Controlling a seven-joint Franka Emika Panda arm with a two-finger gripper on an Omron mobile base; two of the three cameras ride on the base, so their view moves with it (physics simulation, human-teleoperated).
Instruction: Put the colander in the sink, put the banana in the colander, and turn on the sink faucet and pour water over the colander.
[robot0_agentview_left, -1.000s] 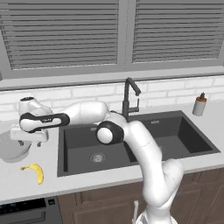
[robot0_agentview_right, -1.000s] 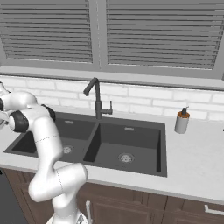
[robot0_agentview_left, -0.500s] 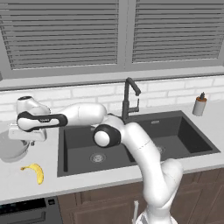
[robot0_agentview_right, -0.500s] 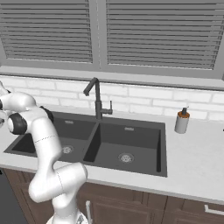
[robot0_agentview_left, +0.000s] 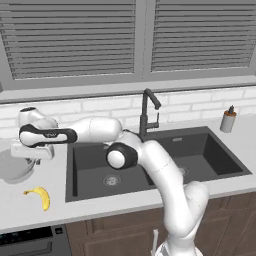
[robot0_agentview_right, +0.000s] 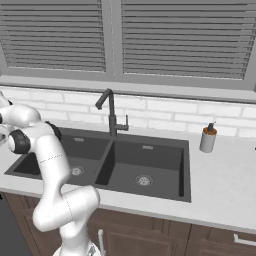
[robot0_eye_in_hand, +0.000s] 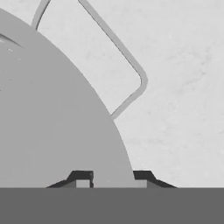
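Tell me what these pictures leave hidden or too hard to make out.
- Colander: in the left base view the hand covers its right side and the picture edge cuts its left; in the hand view it runs off the frame.
- Claw: in the hand view just the fingertips show, straddling the colander's rim.
- Faucet lever: too small to read its position.
- Left basin of the sink: partly behind the arm in both base views.

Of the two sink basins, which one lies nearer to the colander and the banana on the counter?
The left basin of the sink, the one beside the counter stretch holding the colander and banana; the right basin lies beyond the faucet, towards the soap bottle.
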